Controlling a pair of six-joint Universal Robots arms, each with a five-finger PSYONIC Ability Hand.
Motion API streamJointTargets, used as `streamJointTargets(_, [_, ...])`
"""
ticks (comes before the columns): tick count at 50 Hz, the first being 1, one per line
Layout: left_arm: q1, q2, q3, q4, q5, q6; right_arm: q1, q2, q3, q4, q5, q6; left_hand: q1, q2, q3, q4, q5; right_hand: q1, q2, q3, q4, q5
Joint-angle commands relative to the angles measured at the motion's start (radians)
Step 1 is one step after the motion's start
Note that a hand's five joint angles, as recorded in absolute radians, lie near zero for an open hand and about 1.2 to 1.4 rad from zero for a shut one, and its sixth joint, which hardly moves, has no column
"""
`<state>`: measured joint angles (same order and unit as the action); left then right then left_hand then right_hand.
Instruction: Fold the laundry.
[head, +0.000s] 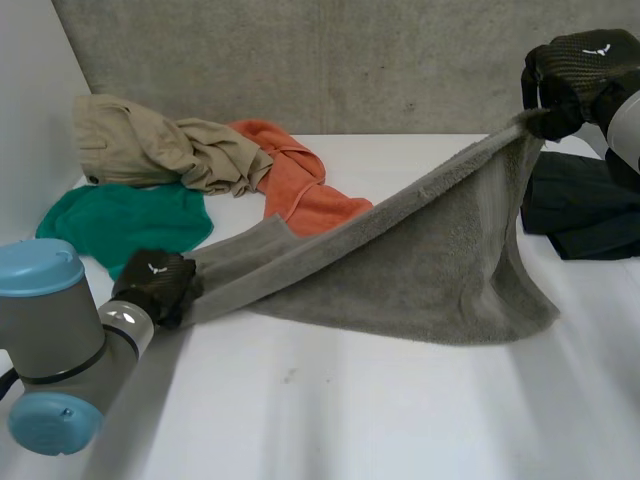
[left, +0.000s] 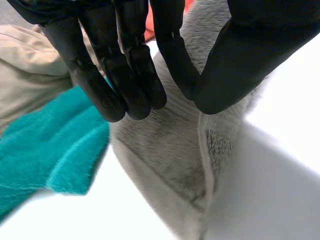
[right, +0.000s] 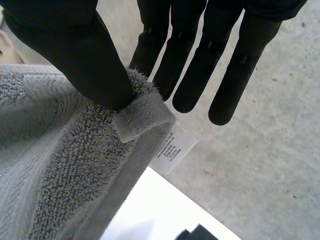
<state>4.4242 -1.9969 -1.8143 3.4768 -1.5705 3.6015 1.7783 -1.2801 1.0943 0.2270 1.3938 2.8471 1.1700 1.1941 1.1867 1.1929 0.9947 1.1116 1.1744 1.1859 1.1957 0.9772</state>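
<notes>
Green cloth (head: 120, 220) lies at left; beside it we log our left hand (head: 155, 285) pinching a low corner of the grey towel (head: 420, 260). Towel spans the white table (head: 350, 400) up to our right hand (head: 575, 80), thumb clamping its raised corner.

A grey towel (head: 420, 260) is stretched over the counter (head: 350, 400), with one corner raised high, the opposite corner kept low, and the lower edge sagging down to the counter. A white label (right: 172, 148) is seen at the raised corner. Behind the towel, a beige garment (head: 150, 145), an orange cloth (head: 300, 180) and a green cloth (head: 120, 220) are heaped. A dark garment (head: 580, 210) lies beyond the raised corner.
</notes>
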Motion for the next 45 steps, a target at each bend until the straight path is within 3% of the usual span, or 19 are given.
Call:
streamJointTargets(1, [0.027, 0.043, -0.008, 0.053, -0.029, -0.009, -0.026, 0.008, 0.010, 0.029, 0.011, -0.028, 0.226, 0.202, 0.210, 0.203, 0.227, 0.285, 0.222, 0.210, 0.201, 0.245])
streamJointTargets(6, [0.056, 0.138, -0.023, 0.024, 0.053, -0.063, -0.037, -0.007, 0.036, 0.095, -0.010, -0.074, 0.226, 0.202, 0.210, 0.203, 0.227, 0.285, 0.222, 0.210, 0.201, 0.245])
streamJointTargets(13, [0.090, 0.262, 0.016, -0.080, 0.171, -0.175, -0.054, -0.001, 0.091, 0.251, -0.033, -0.271, 0.226, 0.202, 0.210, 0.203, 0.227, 0.285, 0.222, 0.210, 0.201, 0.245])
streamJointTargets(17, [0.086, 0.169, 0.042, -0.116, 0.156, -0.164, -0.059, 0.041, 0.114, 0.301, -0.036, -0.340, 0.226, 0.202, 0.210, 0.203, 0.227, 0.285, 0.222, 0.210, 0.201, 0.245])
streamJointTargets(18, [0.090, 0.130, 0.055, -0.137, 0.158, -0.149, -0.057, 0.057, 0.122, 0.298, -0.033, -0.342, -0.064, -0.088, -0.081, -0.087, -0.063, 0.285, 0.222, 0.210, 0.201, 0.245])
streamJointTargets(19, [0.089, 0.113, 0.056, -0.149, 0.150, -0.138, -0.056, 0.065, 0.125, 0.295, -0.033, -0.341, -0.209, -0.233, -0.226, -0.232, -0.209, 0.285, 0.222, 0.210, 0.201, 0.245])
streamJointTargets(23, [0.086, 0.078, 0.041, -0.229, 0.144, -0.089, -0.043, 0.102, 0.130, 0.238, -0.012, -0.322, -0.495, -0.519, -0.512, -0.518, -0.495, 0.285, 0.222, 0.210, 0.201, 0.245])
streamJointTargets(31, [0.069, 0.136, -0.069, -0.213, 0.149, -0.060, -0.039, 0.148, 0.118, 0.118, 0.042, -0.293, -0.592, -0.617, -0.609, -0.615, -0.592, 0.285, 0.222, 0.210, 0.201, 0.245])
streamJointTargets(38, [0.078, 0.075, -0.077, -0.101, 0.132, -0.012, -0.026, 0.146, 0.159, 0.118, 0.037, -0.299, -0.587, -0.611, -0.603, -0.610, -0.586, 0.285, 0.222, 0.210, 0.201, 0.245])
streamJointTargets(45, [0.070, 0.017, -0.056, -0.073, 0.126, 0.048, -0.023, 0.137, 0.208, 0.086, 0.036, -0.298, -0.499, -0.523, -0.516, -0.522, -0.498, 0.285, 0.222, 0.210, 0.201, 0.245])
